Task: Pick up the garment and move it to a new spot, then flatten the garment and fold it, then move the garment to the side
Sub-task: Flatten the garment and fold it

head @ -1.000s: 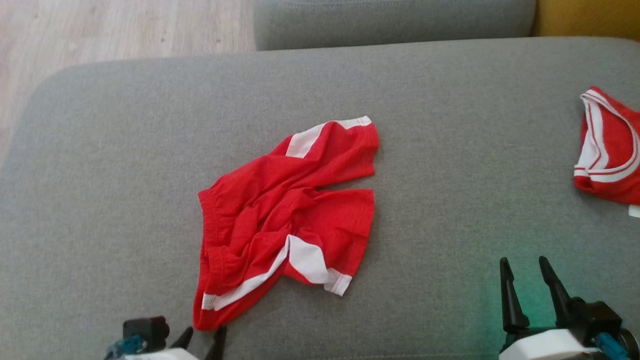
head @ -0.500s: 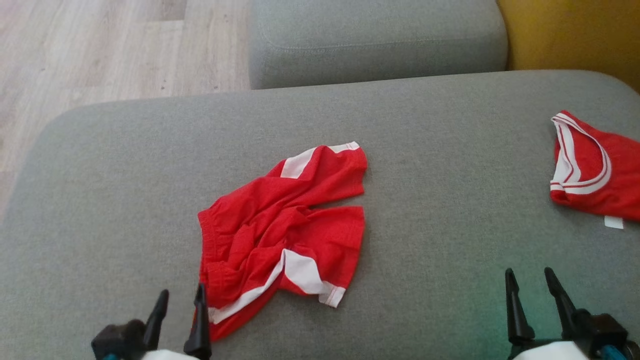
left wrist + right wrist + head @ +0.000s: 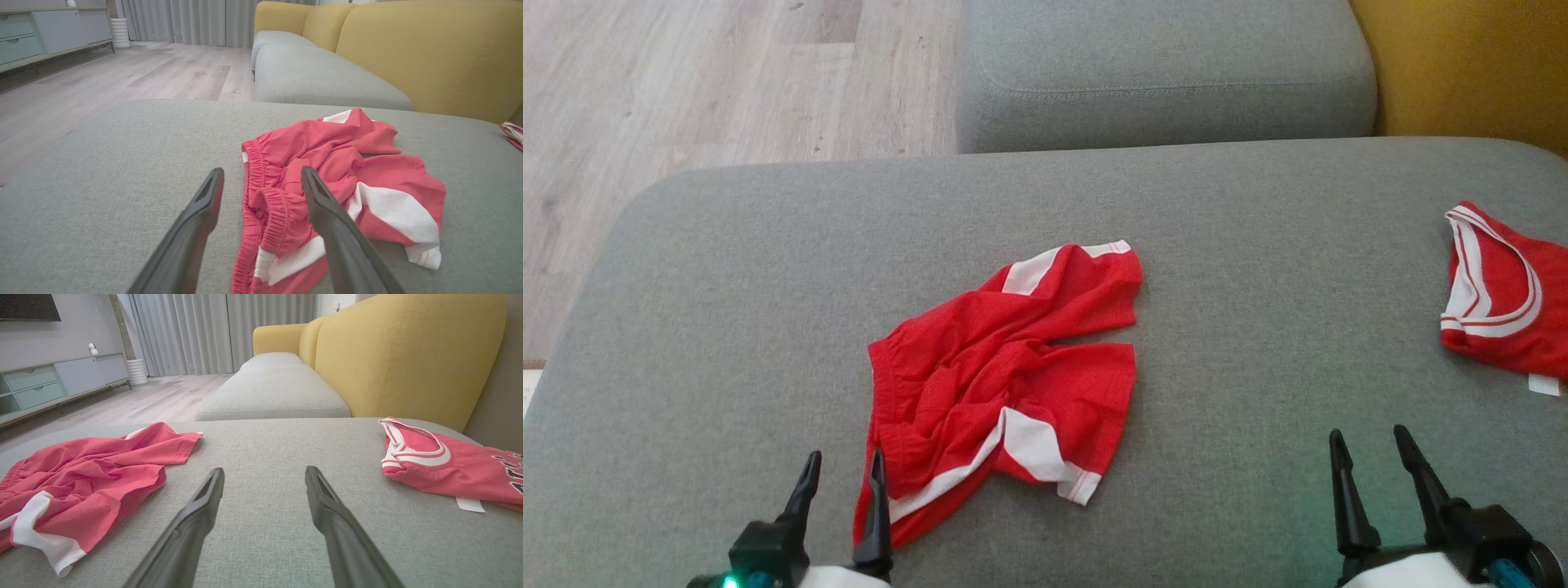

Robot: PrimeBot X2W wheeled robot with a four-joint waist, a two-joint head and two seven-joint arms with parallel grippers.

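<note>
Red shorts (image 3: 1005, 384) crumpled on grey cushion (image 3: 727, 286); left gripper (image 3: 845, 454) fingers spread beside waistband, holding nothing; right gripper (image 3: 1368, 431) spread, empty, well apart

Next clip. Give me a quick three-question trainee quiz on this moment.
1. True or false: the left gripper and the right gripper both stand open, holding nothing.
2. The red shorts on the grey cushion are: A neatly folded; B crumpled; C rolled into a ball.
3. Short answer: which gripper is nearer the red jersey?
Key: 1 true; 2 B; 3 the right one.
</note>
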